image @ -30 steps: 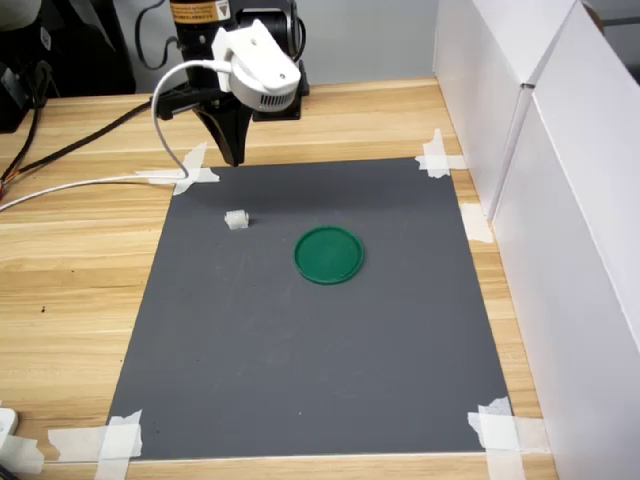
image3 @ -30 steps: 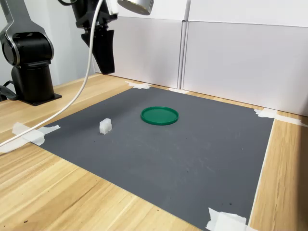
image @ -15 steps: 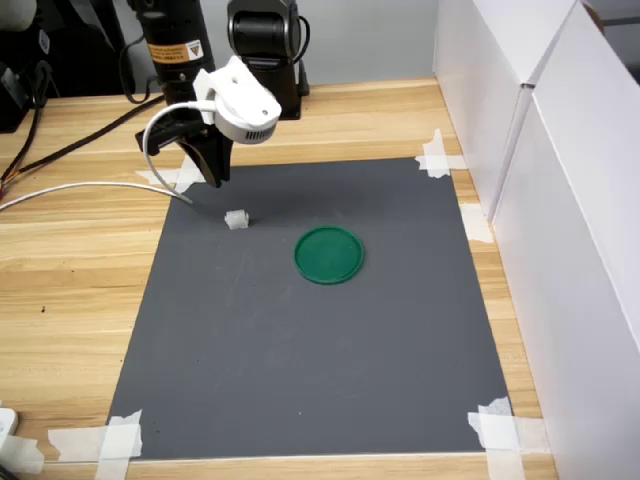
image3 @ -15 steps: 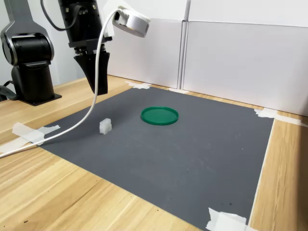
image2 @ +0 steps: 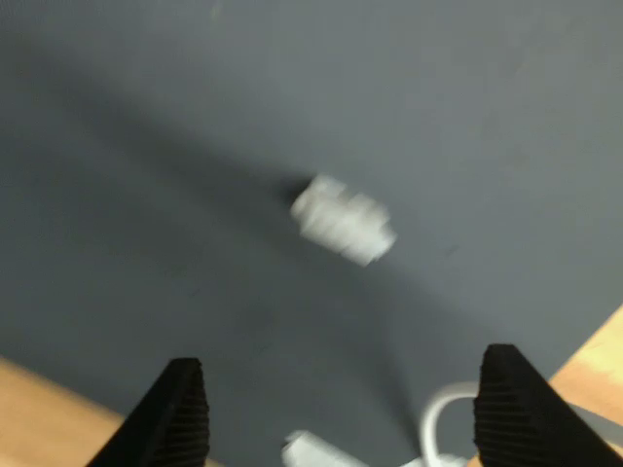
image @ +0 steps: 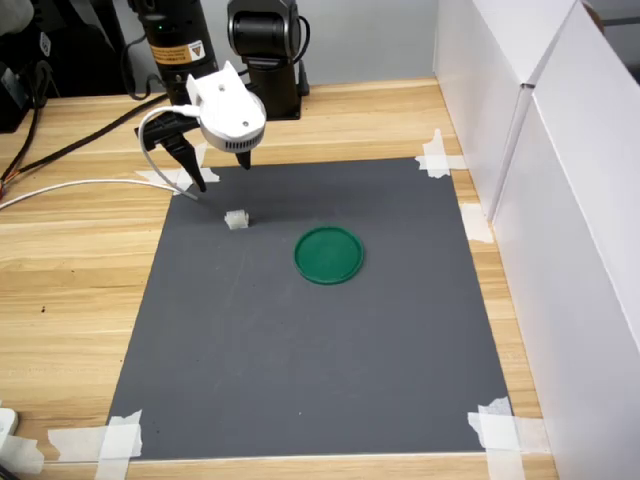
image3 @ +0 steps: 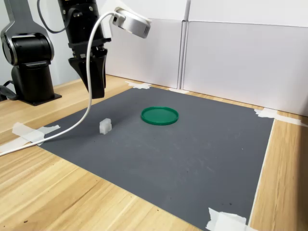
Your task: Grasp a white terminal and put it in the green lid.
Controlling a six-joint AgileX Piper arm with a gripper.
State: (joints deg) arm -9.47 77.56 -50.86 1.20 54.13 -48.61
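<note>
On the gray mat, the white terminal sits left of the green lid in the first exterior view. Spread wide above it, the gripper could nudge the tiny block aside if it descends off-center.

**Even indoor light, wrist view blurred**

Both exterior views bright, sharp, evenly lit; no glare on the matte grey mat. Soft faint shadow on mat below the tool. Wrist view dimmer, motion-blurred: white terminal ahead of the tool smeared, with a diffuse shadow beside it; tool fingertips fairly crisp.
</note>
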